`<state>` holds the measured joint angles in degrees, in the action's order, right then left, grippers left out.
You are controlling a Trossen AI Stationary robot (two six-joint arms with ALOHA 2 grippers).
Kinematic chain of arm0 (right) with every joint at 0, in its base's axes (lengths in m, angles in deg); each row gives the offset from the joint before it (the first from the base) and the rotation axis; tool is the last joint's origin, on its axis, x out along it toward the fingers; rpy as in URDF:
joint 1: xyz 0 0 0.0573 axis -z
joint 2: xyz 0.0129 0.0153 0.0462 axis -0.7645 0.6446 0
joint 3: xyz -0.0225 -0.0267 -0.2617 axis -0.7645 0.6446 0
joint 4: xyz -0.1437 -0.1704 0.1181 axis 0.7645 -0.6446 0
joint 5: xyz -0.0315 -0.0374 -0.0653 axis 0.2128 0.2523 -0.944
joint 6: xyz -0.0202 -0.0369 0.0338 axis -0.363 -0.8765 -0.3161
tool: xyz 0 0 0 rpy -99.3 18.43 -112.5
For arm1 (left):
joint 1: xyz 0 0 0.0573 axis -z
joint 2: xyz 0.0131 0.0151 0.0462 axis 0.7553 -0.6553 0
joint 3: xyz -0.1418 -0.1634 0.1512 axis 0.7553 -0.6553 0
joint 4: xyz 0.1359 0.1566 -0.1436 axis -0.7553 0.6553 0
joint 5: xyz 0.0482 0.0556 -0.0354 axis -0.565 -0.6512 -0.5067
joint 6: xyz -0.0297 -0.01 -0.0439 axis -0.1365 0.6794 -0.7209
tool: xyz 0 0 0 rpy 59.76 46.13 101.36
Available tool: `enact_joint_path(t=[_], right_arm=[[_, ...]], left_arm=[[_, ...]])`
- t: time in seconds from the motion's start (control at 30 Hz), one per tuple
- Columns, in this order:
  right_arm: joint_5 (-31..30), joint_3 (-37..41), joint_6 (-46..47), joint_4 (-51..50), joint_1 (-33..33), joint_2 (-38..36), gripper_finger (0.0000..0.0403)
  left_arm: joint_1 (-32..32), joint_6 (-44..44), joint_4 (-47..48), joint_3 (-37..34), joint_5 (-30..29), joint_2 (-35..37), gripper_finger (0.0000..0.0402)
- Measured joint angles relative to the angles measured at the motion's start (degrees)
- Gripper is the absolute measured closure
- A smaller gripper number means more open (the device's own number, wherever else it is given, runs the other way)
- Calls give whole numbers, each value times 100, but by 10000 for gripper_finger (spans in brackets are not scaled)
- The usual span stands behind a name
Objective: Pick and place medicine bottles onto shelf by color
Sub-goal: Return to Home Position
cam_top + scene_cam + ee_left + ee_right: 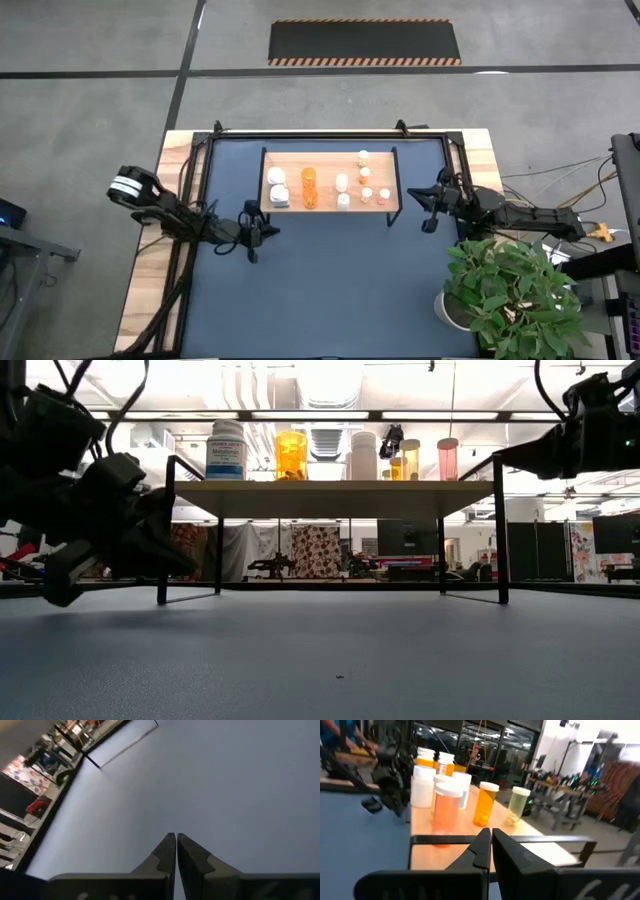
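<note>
Bench [330, 300]: the dark blue top is lying bare along the near side, with pale wood edges showing at left and right.
Potted plant [510, 295]: it is standing at the near right corner. Its leaves are spreading close under the right arm, well apart from the shelf and in neither tool's way.
Left tool [270, 232]: it is hanging low over the bench, just off the shelf's near left corner. Its fingers [167, 851] are pressing together on nothing. The arm is stretching in from the left edge, nearly level, and pointing toward the bench's middle.
Right tool [415, 200]: it is hovering just beside the shelf's right end, a little above board height. Its fingers [481, 847] are closing on each other, empty. The arm is reaching in from the right edge and aiming along the board.
Shelf [300, 209]: it is sitting on the far half of the bench, its long axis running left to right. The light-wood board is resting level on thin black legs, raised off the blue top.
Medicine bottles [309, 187]: all are standing upright on the board, caps up.
- White ones are sitting at the left end and near the middle.
- Two tall amber ones are standing between those two groups.
- Small orange and pale ones are clustering toward the right end.
Striped mat [365, 42]: it is lying on the floor beyond the bench.
</note>
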<state>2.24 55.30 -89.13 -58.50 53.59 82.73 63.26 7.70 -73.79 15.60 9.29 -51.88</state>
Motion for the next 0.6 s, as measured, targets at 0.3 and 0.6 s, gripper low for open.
enact_joint_path(t=[0.3, 0.6], right_arm=[[3, 2, 1458, 0, -4, 231, 394], [-2, 2, 1209, 0, -4, 242, 394]], left_arm=[[0, -56, -72, 2, 42, -430, 401], [2, 42, -190, -11, 35, -226, 401]])
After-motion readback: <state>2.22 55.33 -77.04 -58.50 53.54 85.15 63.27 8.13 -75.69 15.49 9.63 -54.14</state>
